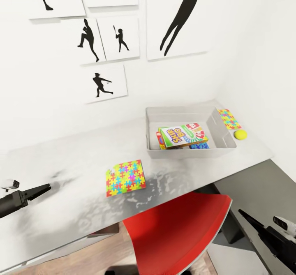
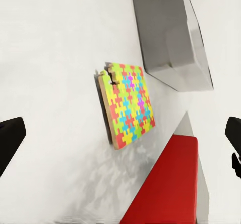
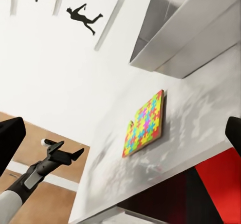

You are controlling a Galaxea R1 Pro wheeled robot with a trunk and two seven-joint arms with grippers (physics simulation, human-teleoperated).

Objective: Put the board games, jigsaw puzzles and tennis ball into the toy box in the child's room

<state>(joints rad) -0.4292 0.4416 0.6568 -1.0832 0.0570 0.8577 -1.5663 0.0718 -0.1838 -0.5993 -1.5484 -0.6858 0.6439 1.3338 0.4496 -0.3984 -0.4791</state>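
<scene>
Toy box (image 1: 219, 133) on table (image 1: 61, 172), holding stacked board games (image 1: 183, 135) (SKIP-BO topmost). Beside its far end: 1 jigsaw puzzle (image 1: 229, 118), 1 tennis ball (image 1: 240, 134). Nearer: second puzzle (image 1: 125, 177), red chair (image 1: 176, 234). Left gripper (image 1: 41, 190), right gripper (image 1: 246, 217): fingers apart, empty.

Bright even light; blotchy sheen on table (image 1: 74, 172); sharp, wide-angle stretch.

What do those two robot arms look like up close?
Both are matte black and slim, each ending in two long, tapering fingers. The left gripper and right gripper each carry a small white camera pod near the wrist. In the right wrist view, the left forearm looks pale grey.
</scene>
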